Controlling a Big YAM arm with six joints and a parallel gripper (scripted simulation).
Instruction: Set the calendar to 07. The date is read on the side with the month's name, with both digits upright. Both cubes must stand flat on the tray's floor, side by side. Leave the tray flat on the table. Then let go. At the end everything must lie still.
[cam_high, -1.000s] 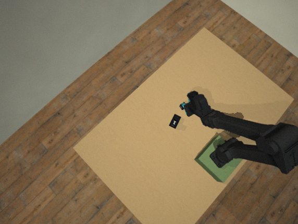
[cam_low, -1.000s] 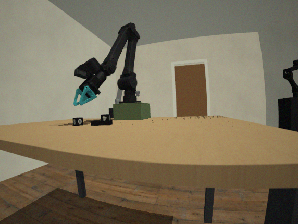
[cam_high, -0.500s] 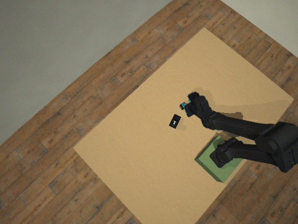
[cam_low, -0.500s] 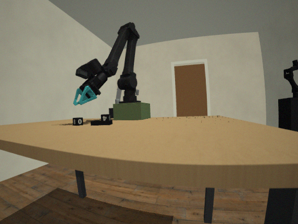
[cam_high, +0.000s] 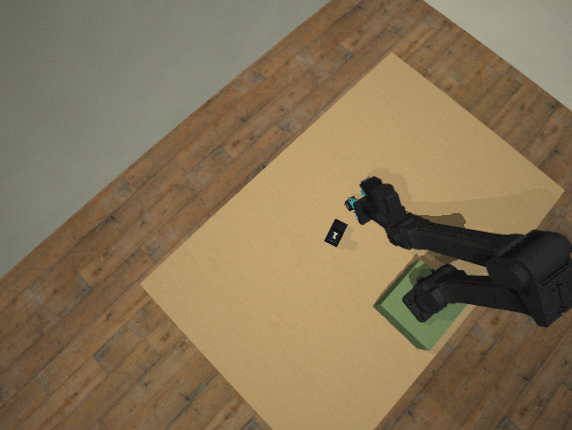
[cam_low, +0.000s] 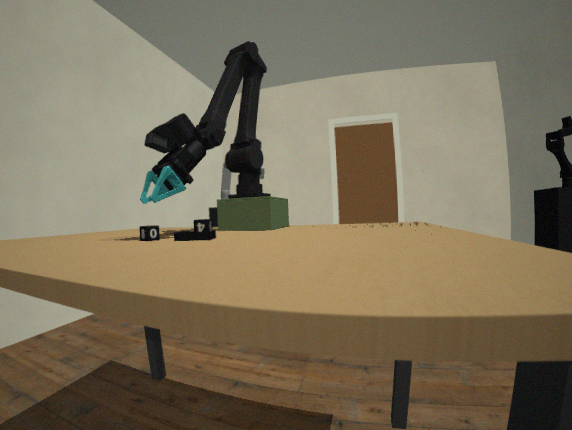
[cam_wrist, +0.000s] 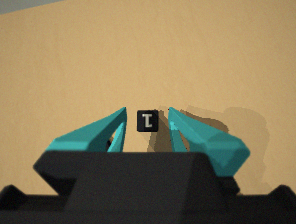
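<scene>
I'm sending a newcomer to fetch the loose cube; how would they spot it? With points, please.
On the tan table (cam_high: 280, 300) (cam_low: 320, 270) (cam_wrist: 60, 65), look near the black tray (cam_high: 328, 242) (cam_low: 186, 236). The loose black cube (cam_high: 349, 204) (cam_low: 149, 233) (cam_wrist: 147, 121) sits beside it, directly on the tabletop. Its side shows a white 0; the tray's cube (cam_high: 336, 233) (cam_low: 202, 226) shows a 4.

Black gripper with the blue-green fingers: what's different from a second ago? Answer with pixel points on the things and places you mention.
The gripper (cam_high: 353, 204) (cam_low: 149, 201) (cam_wrist: 147, 112) has tipped very slightly, its bulky black housing (cam_low: 171, 133) now a touch lower. Nothing was grasped or released. The loose cube (cam_high: 348, 204) (cam_low: 149, 233) (cam_wrist: 147, 121), tray (cam_high: 330, 242) (cam_low: 185, 236) and its cube (cam_low: 201, 226) stayed put.
</scene>
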